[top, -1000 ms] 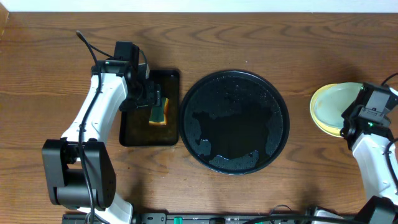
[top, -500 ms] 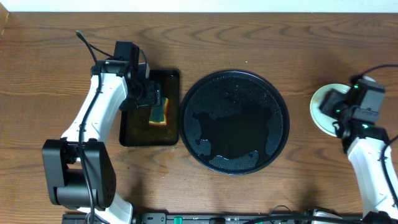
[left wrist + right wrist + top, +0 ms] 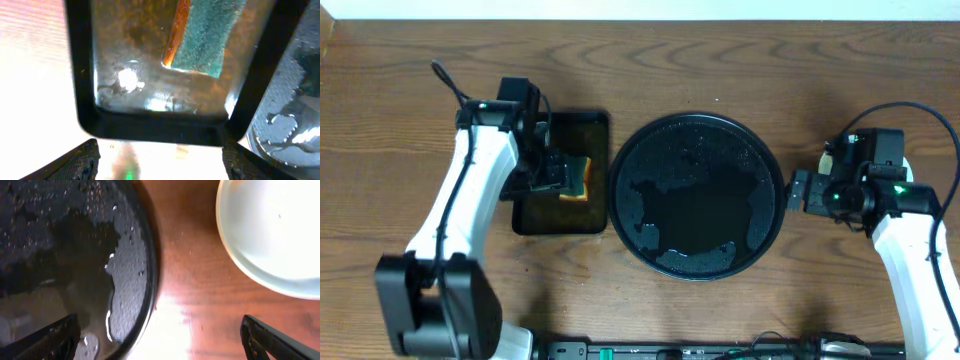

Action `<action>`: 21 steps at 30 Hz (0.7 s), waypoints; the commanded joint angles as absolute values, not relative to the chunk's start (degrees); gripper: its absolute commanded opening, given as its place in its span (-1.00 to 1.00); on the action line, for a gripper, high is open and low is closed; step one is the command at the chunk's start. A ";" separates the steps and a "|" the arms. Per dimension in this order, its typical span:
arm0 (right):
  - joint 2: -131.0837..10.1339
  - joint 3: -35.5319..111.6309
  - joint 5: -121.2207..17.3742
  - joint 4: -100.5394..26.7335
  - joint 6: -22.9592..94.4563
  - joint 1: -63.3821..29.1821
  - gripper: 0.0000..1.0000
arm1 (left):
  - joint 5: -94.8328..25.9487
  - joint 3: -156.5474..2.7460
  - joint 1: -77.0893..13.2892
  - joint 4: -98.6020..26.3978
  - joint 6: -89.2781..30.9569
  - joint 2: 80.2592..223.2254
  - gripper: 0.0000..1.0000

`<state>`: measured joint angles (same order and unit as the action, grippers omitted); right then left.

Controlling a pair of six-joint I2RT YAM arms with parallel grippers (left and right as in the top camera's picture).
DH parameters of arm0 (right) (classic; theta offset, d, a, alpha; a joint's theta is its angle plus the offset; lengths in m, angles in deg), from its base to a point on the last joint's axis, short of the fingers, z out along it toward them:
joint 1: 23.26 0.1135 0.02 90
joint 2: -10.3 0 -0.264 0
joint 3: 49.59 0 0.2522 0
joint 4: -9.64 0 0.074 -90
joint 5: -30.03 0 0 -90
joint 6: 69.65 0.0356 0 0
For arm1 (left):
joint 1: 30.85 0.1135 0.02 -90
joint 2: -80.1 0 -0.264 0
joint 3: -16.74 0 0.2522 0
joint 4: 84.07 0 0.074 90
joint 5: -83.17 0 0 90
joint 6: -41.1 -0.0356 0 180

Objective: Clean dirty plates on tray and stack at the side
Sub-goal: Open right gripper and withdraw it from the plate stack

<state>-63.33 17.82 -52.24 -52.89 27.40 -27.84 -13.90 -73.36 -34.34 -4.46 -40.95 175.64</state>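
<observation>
The round black tray (image 3: 695, 195) is wet and holds no plates; its rim (image 3: 147, 255) also shows in the right wrist view. A pale plate (image 3: 270, 230) lies on the bare wood to the tray's right, with no smears visible. From overhead it is almost hidden under the right arm, with only a pale sliver (image 3: 828, 159) showing. My right gripper (image 3: 165, 347) hangs open and empty over the wood between tray and plate, also seen from above (image 3: 798, 192). My left gripper (image 3: 160, 167) is open over the near end of the rectangular tray.
A small rectangular black tray (image 3: 535, 215) left of the round tray holds brownish water and a green-and-orange sponge (image 3: 577, 178), also in the left wrist view (image 3: 205, 35). Wood tabletop (image 3: 740, 60) surrounds both trays.
My right gripper opened and moved left off the plates toward the round tray, so the arm now covers them. The left arm moved slightly toward the near end of the small tray.
</observation>
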 commanded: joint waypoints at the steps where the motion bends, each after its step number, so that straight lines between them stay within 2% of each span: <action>1: -57.23 17.78 -53.20 -55.56 26.44 -27.30 0.99 | -12.78 -71.15 -34.40 -4.64 -40.25 166.86 0.59; 10: -30.13 8.09 -57.79 -52.63 27.01 -27.32 0.99 | -12.78 -55.70 -34.45 -16.92 -41.28 137.72 0.59; 14: -20.68 7.55 -59.74 -52.78 26.94 -27.32 0.99 | -12.76 -51.61 -34.45 -18.12 -41.28 126.49 0.59; 21: -14.76 7.55 -59.72 -54.40 26.94 -27.32 0.99 | -12.76 -51.55 -34.45 -17.69 -41.28 116.61 0.58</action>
<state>-15.46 8.18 -58.69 -53.70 27.07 -27.78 -13.63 -51.94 -34.34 -17.71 -41.19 119.01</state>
